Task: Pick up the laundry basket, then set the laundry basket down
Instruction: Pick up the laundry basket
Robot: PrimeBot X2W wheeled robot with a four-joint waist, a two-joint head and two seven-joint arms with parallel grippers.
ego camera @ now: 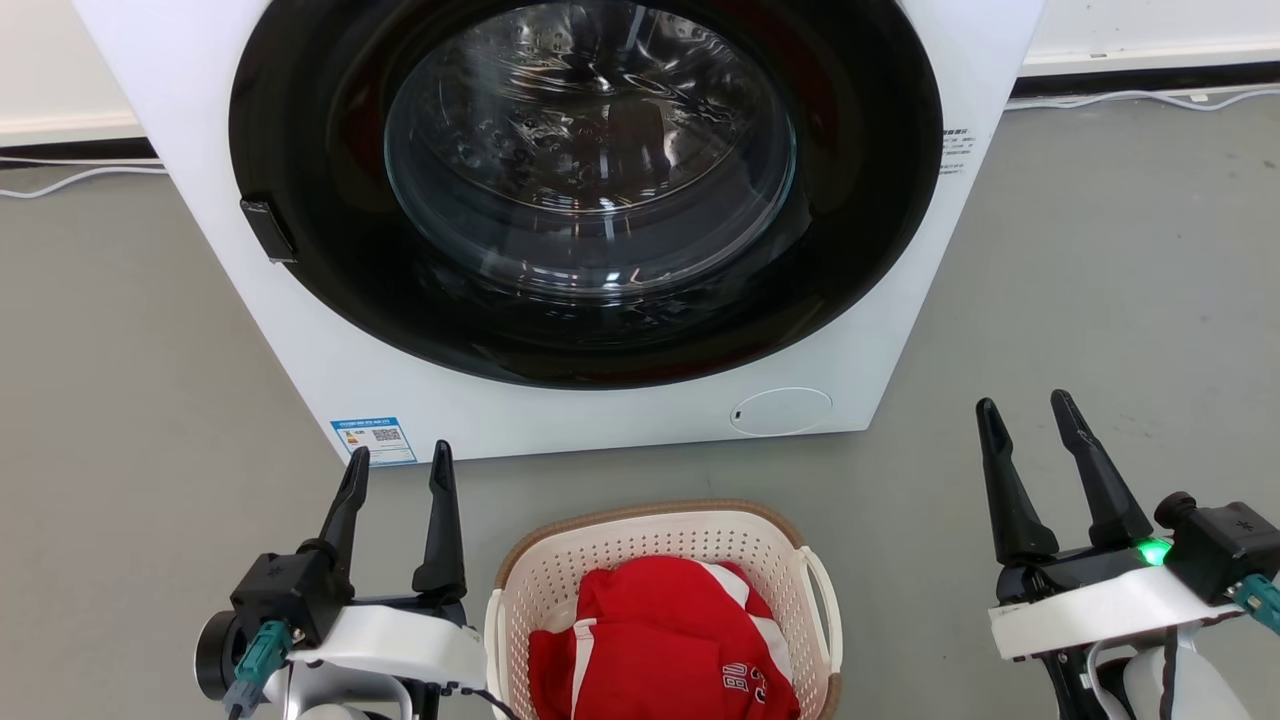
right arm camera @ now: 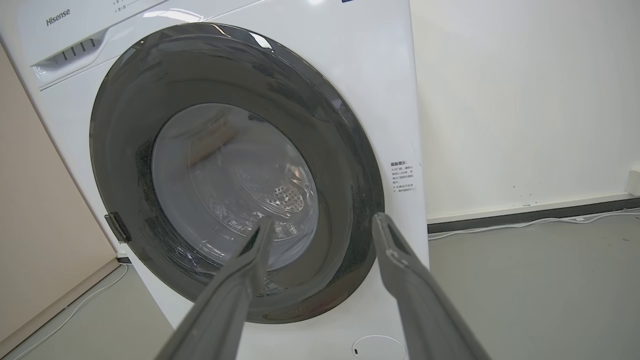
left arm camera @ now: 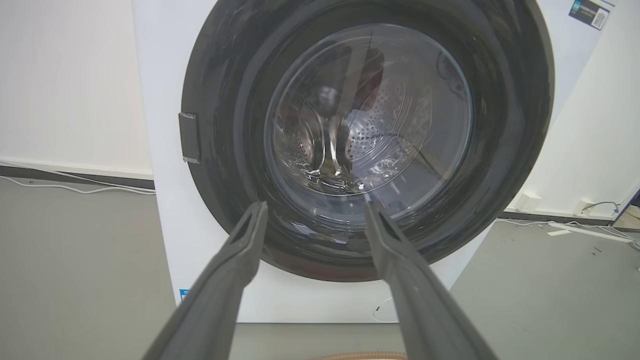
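Laundry basket [ego camera: 640,545] sits before Hisense washing machine [right arm camera: 380,100].

A white washing machine [ego camera: 840,360] stands toward 12 o'clock in the head view, with a dark round glass door [ego camera: 585,190]. On its front, a blue label [ego camera: 373,438] sits at 7 o'clock and a round cover [ego camera: 780,411] at 5. Grey floor [ego camera: 1100,300] surrounds it. A red garment [ego camera: 660,640] lies at 6 o'clock.

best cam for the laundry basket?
Head view: the laundry basket sits bottom centre, with its brown rim, perforated walls and the red garment inside. Left wrist view catches just a sliver of the laundry basket at the bottom edge. Right wrist view faces the washing machine.
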